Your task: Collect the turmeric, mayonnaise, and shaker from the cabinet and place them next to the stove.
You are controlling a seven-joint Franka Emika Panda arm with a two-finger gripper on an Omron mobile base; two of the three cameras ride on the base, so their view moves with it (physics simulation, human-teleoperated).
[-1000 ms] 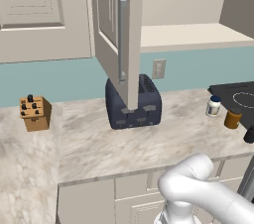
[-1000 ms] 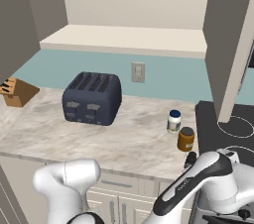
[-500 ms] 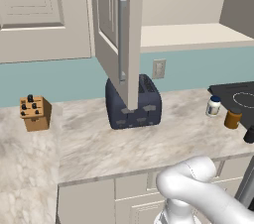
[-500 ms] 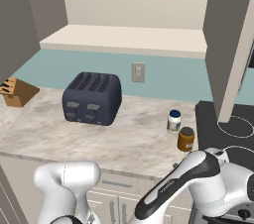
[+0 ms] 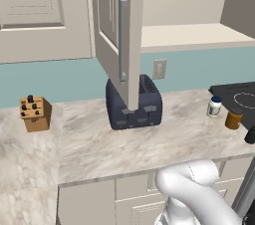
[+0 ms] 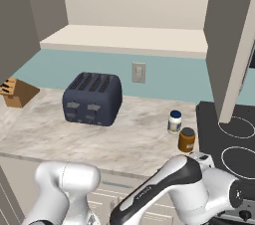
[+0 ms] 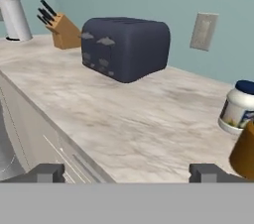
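Fingers point(image 7: 48, 172): released, spread wide, nothing between them. They sit low at the near edge of the counter point(image 5: 149, 144), looking across it toward the far wall.

Task items: the turmeric point(image 7: 245, 153) stands just to the right of the fingers, close by. The mayonnaise point(image 7: 238, 109) is upright a little beyond it, and the two jars are near each other but apart. From the left base view, the mayonnaise point(image 5: 214, 106) and turmeric point(image 5: 233, 118) stand on the counter just left of the stove point(image 5: 239, 94). A small black item at the right border of that view, near the counter's front edge, appears to be the shaker point(image 5: 250, 136); it is partly cut off, so this is not certain. The shelf of the cabinet point(image 5: 189, 37) looks bare, its door point(image 5: 117, 35) swung open.

Step in hand, as judged: placing appears complete or nearly so, with the fingers empty beside the set-down jars. The next move calls for a clean withdrawal, up and back, without brushing the turmeric.

Room for moving: the counter is open between the jars and the toaster point(image 5: 133, 103). The knife block point(image 5: 35, 113) is well apart, far left. The hanging door overhangs the toaster and limits any high swing to the left. The black item's place near the front edge is the tipping risk.
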